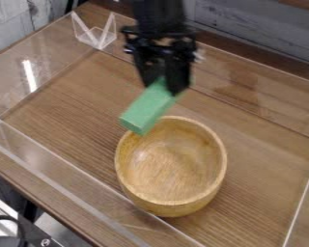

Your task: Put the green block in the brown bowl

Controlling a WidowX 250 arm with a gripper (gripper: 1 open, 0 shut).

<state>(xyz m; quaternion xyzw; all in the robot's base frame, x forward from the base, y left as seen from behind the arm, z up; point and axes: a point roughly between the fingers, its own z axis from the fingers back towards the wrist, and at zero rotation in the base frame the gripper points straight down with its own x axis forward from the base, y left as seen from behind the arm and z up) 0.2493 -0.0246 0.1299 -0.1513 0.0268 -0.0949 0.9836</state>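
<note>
My black gripper (162,81) is shut on the upper end of the green block (148,109). The block hangs tilted, its lower end pointing down and to the left. It sits in the air just above the far left rim of the brown bowl (172,164). The wooden bowl stands upright on the table at the lower middle of the camera view, and nothing lies inside it.
Clear acrylic walls (28,154) fence the wooden tabletop (67,106) on the left and front. A small clear stand (96,31) sits at the back left. A grey plank wall runs behind the table.
</note>
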